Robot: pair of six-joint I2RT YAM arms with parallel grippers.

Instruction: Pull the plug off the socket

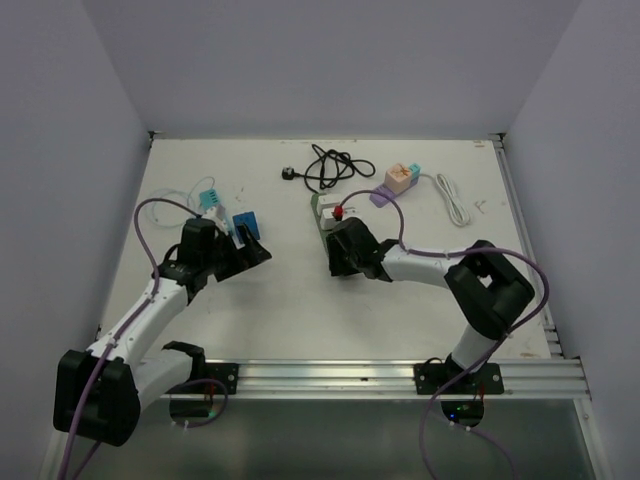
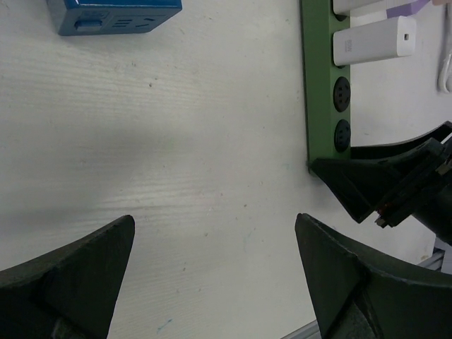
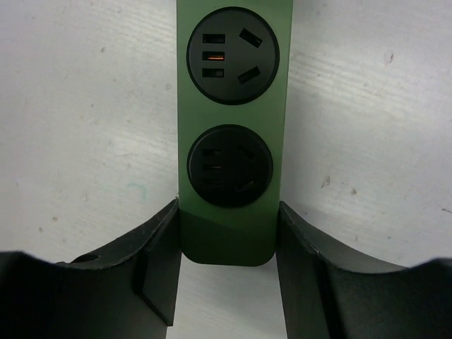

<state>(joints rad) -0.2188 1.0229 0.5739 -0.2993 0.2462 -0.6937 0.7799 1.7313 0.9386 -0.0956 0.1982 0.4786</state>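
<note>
The socket is a green power strip lying lengthwise mid-table. Its two near outlets are vacant. A white plug sits in the strip farther along, seen in the left wrist view, with a red part beside it from above. My right gripper is shut on the strip's near end, one finger pressed against each side. My left gripper hovers open over bare table left of the strip, holding nothing.
A blue box lies just beyond the left gripper. A teal item with white wire is at the back left. A coiled black cable lies behind the strip, and a pink-orange adapter and a white cord lie to its right.
</note>
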